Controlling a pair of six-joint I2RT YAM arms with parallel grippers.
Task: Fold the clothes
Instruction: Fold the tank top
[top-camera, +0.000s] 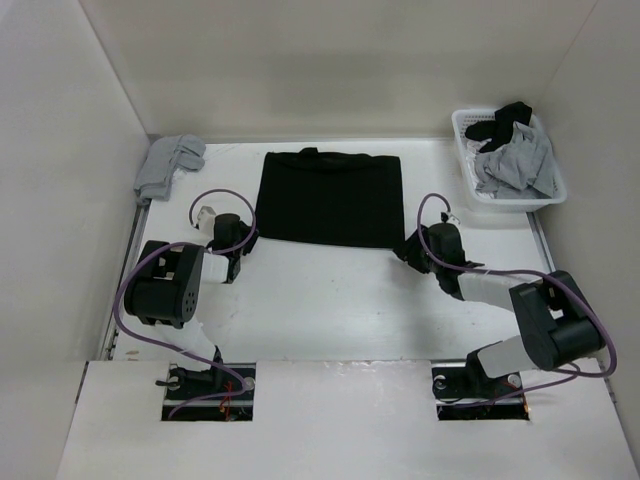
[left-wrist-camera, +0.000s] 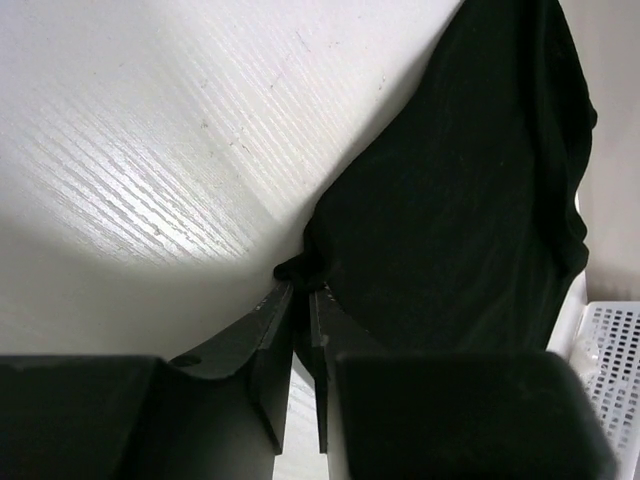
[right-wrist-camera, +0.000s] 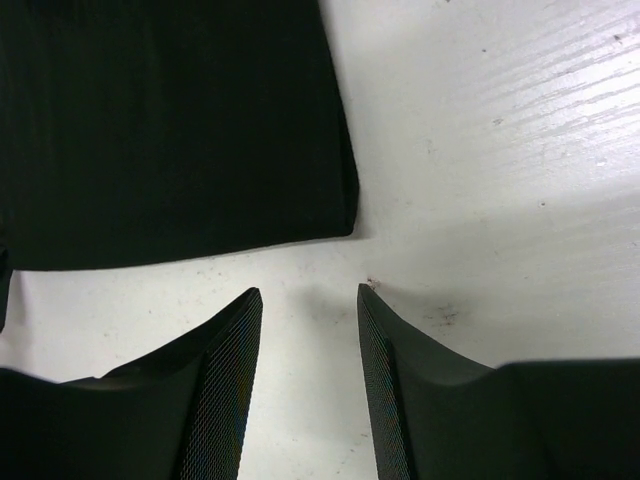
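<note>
The clothes (top-camera: 330, 198) lie wide; left fingers (left-wrist-camera: 262, 340) pinch the lower-left corner, right fingers (right-wrist-camera: 225, 390) spread, just below the lower-right.

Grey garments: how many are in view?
2: one garment bunched at the far-left corner, one in the basket far right; more may be hidden there.

Matt black clothes (top-camera: 330, 198) on a white, grained counter (right-wrist-camera: 520, 150)

We see the clothes as soft, dull fabric with no sheen, limp enough to bunch at the tips of the left end effector (left-wrist-camera: 302, 288). The counter ahead of the right end effector (right-wrist-camera: 308, 290) has a fine ribbed grain, a faint gloss and small dark specks. That end effector's pads (right-wrist-camera: 228, 390) are dark and matt with a fine mesh texture. To the right of the left end effector, we see a basket (left-wrist-camera: 615, 350) of white perforated plastic.
</note>
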